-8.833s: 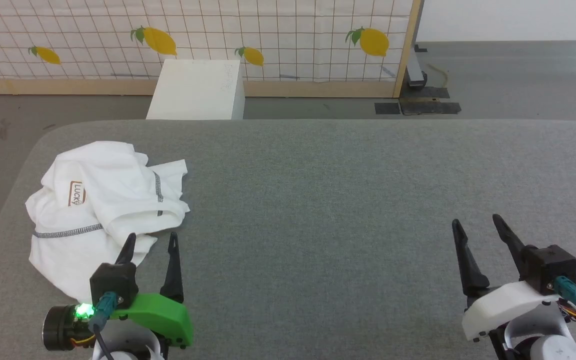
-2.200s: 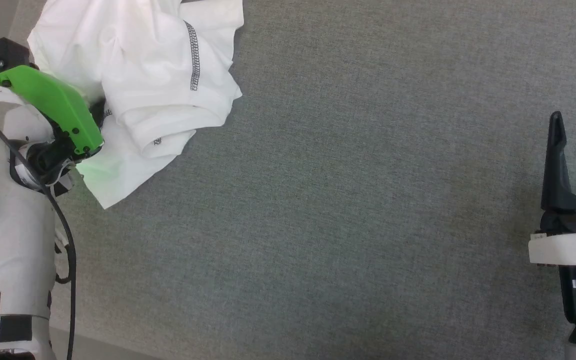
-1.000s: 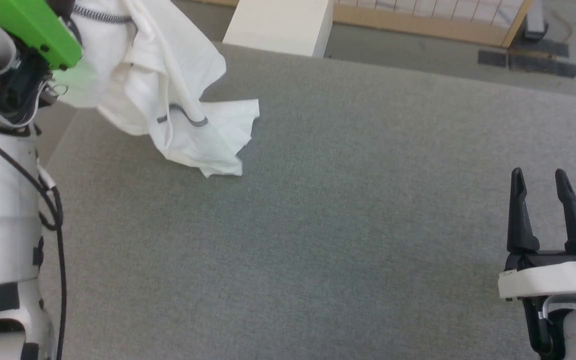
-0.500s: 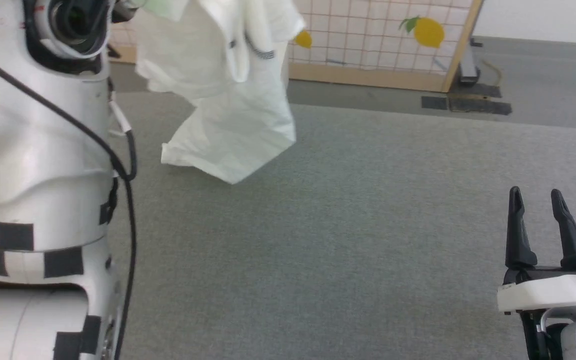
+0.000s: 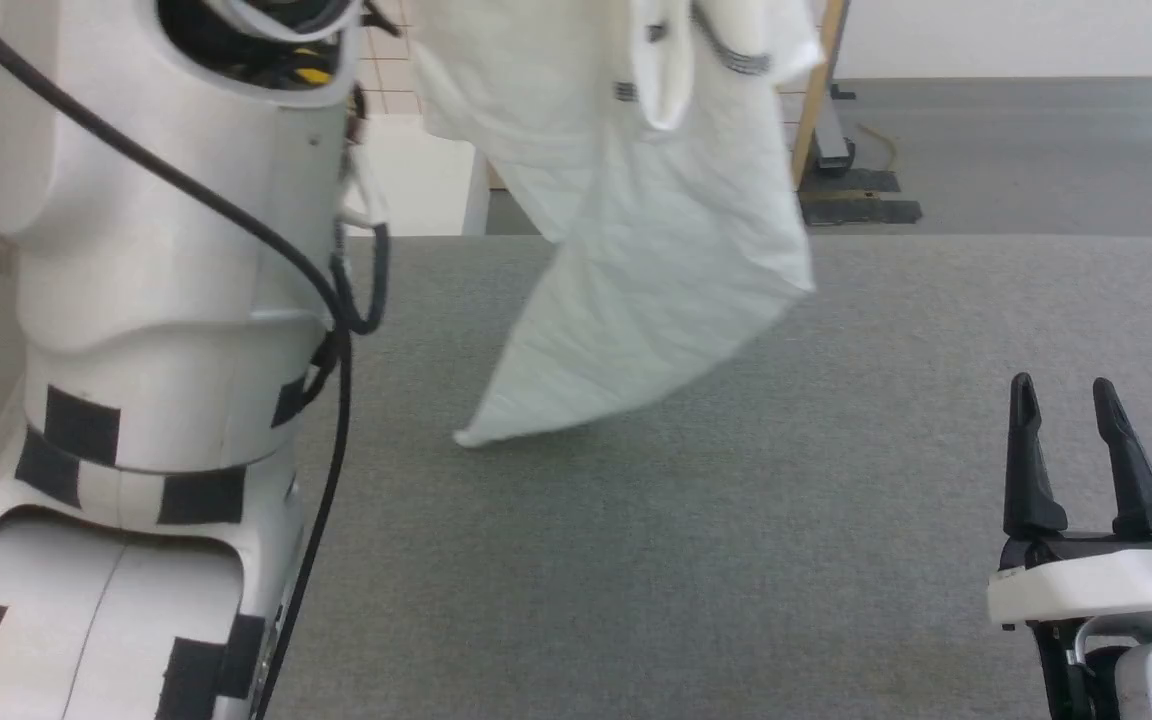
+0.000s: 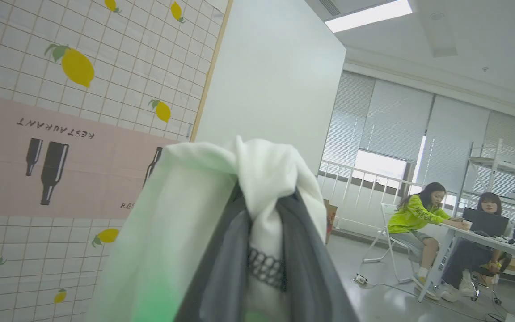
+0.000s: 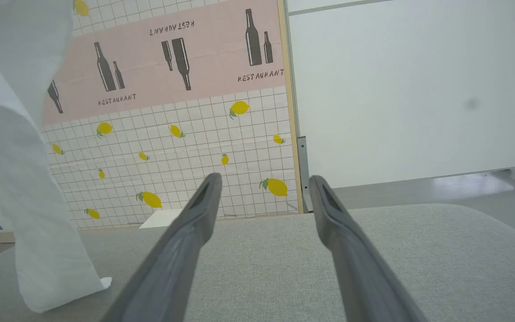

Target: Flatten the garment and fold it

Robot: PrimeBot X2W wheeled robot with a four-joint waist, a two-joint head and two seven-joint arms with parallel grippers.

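- My left end effector (image 6: 264, 199) is clamped on the shirt (image 5: 656, 250) — it hangs bunched above the tabletop (image 5: 736, 560).
- Right end effector (image 5: 1061, 385) spread apart, empty.
- Flattening and folding — neither done yet, I'd say.

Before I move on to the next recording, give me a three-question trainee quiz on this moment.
1. True or false: the right gripper is shut on the garment.
2. Most of the garment is: A) spread flat; B) hanging in the air; C) folded in a neat stack.
3. Fill in: the ___ gripper clamps white cloth bearing a grey stitched seam.

Key
1. False: the right gripper is open and apart from the garment.
2. B.
3. Left: the left gripper, as the left wrist view shows.
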